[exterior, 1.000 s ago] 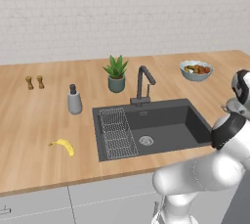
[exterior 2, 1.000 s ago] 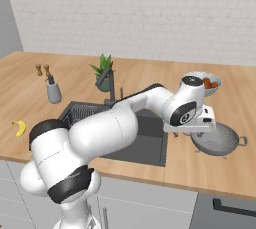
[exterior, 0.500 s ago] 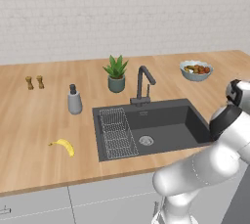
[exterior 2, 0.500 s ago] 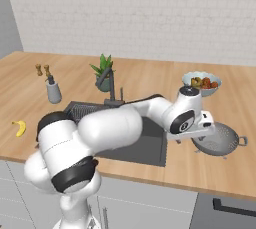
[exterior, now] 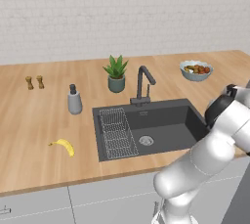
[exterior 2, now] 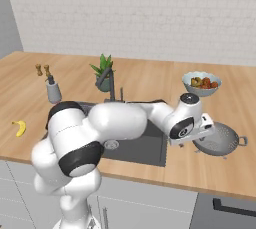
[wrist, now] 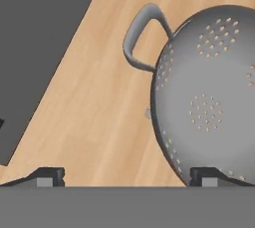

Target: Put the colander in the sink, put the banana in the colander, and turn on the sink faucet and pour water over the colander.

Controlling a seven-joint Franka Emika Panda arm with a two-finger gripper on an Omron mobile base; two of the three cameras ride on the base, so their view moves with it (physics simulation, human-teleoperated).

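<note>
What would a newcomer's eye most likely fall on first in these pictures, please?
Probably the big white arm stretched across the dark sink, its open gripper poised above the grey colander on the counter to the sink's right. In the hand view the colander looms close, one fingertip over its rim. Next, the yellow banana lying alone on the wood left of the sink.
</note>
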